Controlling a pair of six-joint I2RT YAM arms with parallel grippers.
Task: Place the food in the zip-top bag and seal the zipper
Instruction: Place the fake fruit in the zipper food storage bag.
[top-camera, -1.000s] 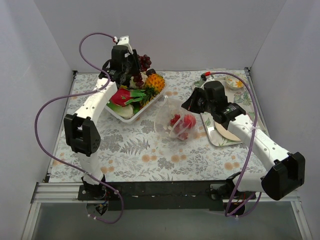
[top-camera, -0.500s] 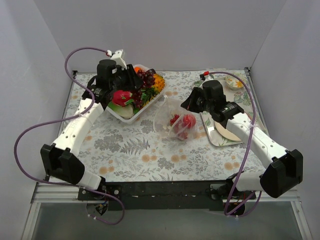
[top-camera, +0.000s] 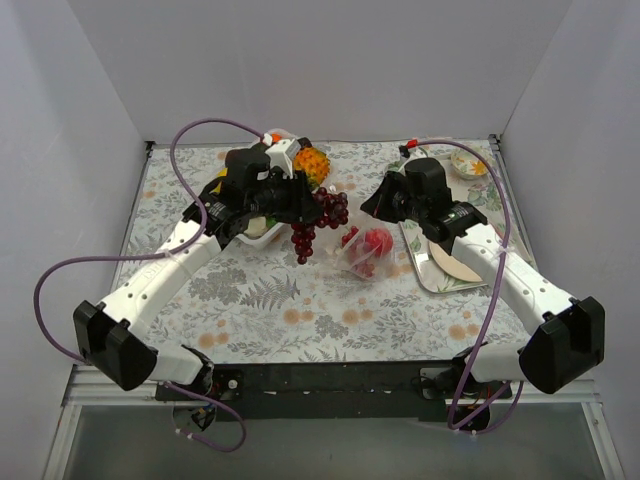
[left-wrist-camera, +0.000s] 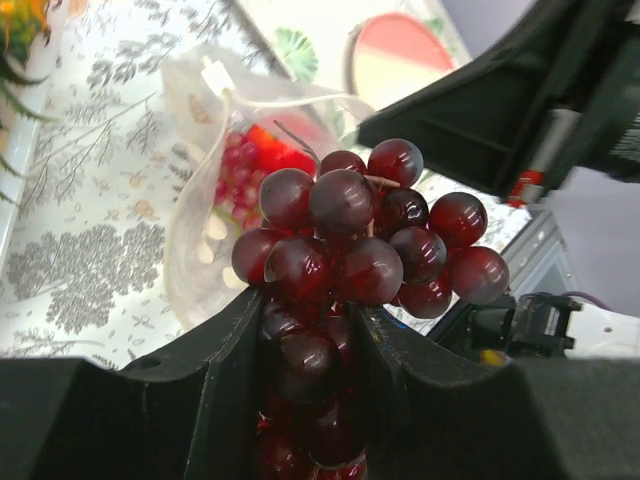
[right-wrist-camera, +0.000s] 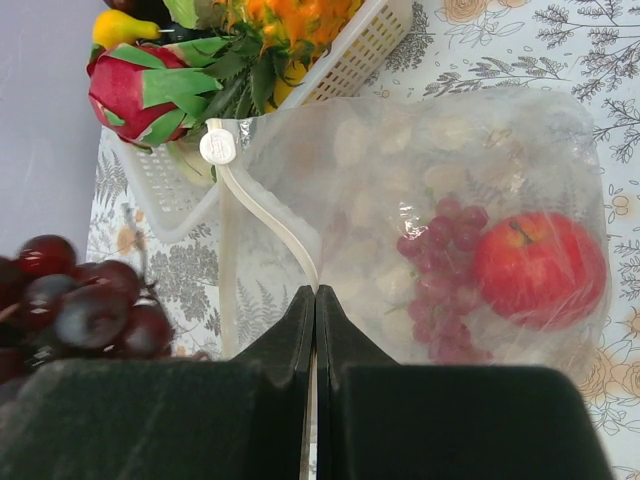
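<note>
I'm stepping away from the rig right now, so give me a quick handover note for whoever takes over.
Left gripper: shut on the grape bunch, held up between the white basket and the zip-top bag.
Right gripper: shut on the bag's mouth edge at the zipper.
Done: a red apple and a small red berry cluster are inside the bag.
Left: drop the grapes in, bag the basket's food such as the dragon fruit, then seal the zipper.

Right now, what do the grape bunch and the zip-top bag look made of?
The grape bunch: likely hard moulded plastic, dark red and glossy; each berry carries sharp highlights. The zip-top bag: thin clear plastic film, crinkled and faintly hazy; apple shows through it, thicker whitish zipper along the mouth.
</note>
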